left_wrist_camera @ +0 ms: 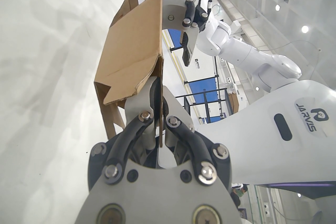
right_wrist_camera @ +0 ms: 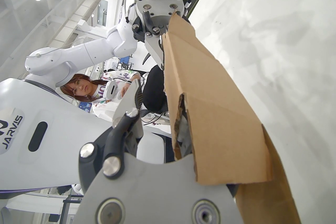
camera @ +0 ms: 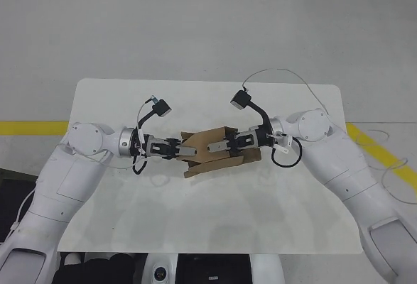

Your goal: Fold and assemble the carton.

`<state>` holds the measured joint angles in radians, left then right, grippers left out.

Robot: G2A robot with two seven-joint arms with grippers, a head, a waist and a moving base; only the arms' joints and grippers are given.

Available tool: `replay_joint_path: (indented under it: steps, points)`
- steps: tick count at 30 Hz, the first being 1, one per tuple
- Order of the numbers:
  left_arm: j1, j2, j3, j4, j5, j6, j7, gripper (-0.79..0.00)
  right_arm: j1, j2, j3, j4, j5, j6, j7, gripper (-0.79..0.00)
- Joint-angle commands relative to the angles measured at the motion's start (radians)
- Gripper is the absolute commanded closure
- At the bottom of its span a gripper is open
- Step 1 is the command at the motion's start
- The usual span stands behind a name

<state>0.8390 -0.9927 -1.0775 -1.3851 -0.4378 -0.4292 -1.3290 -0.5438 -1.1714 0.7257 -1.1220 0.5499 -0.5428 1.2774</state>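
Note:
A brown carton (camera: 212,150), partly folded, is held well above the middle of the white table (camera: 123,213) between my two arms. My left gripper (camera: 186,150) is at its left end. In the left wrist view this gripper (left_wrist_camera: 158,101) is shut on a thin edge of the carton (left_wrist_camera: 131,51). My right gripper (camera: 227,143) is at the carton's other end, open. In the right wrist view one finger (right_wrist_camera: 130,100) stands free beside a carton wall (right_wrist_camera: 215,114), and that wall hides the other finger. The left gripper (right_wrist_camera: 158,51) shows at the carton's far end.
The table has bare white surface on every side of the carton, out to its rounded edges. A thin cable (camera: 304,82) loops above the right arm. A yellow line (camera: 23,128) runs along the floor beyond the table's sides.

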Motion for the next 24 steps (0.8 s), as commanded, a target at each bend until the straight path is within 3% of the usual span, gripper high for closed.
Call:
replay_joint_path:
  steps: [1, 4, 8, 9, 10, 11, 12, 24]
  points:
    - [0.0, 0.0, 0.0, 0.0, 0.0, 0.002, 0.0, 0.0, 0.003, 0.001, -0.006, 0.004, 0.004, -0.001, -0.001, -0.123]
    - [0.0, 0.0, 0.0, 0.0, 0.0, 0.002, 0.0, 0.0, 0.007, 0.002, -0.013, 0.01, 0.007, -0.003, -0.003, -0.012]
    - [0.001, 0.0, -0.001, 0.0, -0.004, 0.005, 0.001, -0.006, 0.012, 0.004, -0.022, 0.013, 0.011, -0.005, -0.005, 0.0]
    - [0.001, 0.0, -0.001, 0.0, -0.011, 0.008, -0.001, -0.111, 0.013, 0.005, -0.024, 0.014, 0.012, -0.005, -0.005, 0.0]
    - [0.001, 0.0, -0.002, 0.0, -0.017, 0.009, -0.002, -0.286, 0.014, 0.005, -0.026, 0.015, 0.014, -0.005, -0.005, 0.0]
    - [0.001, 0.0, -0.004, 0.0, -0.022, 0.009, -0.001, -0.391, 0.015, 0.006, -0.027, 0.016, 0.016, -0.006, -0.006, 0.0]
    - [0.002, 0.0, -0.007, -0.001, -0.028, 0.008, 0.002, -0.785, 0.016, 0.006, -0.029, 0.018, 0.016, -0.007, -0.007, 0.0]
    - [0.012, 0.002, -0.031, -0.022, -0.171, 0.089, -0.059, -0.785, 0.016, 0.005, -0.029, 0.056, -0.007, -0.053, -0.053, 0.0]
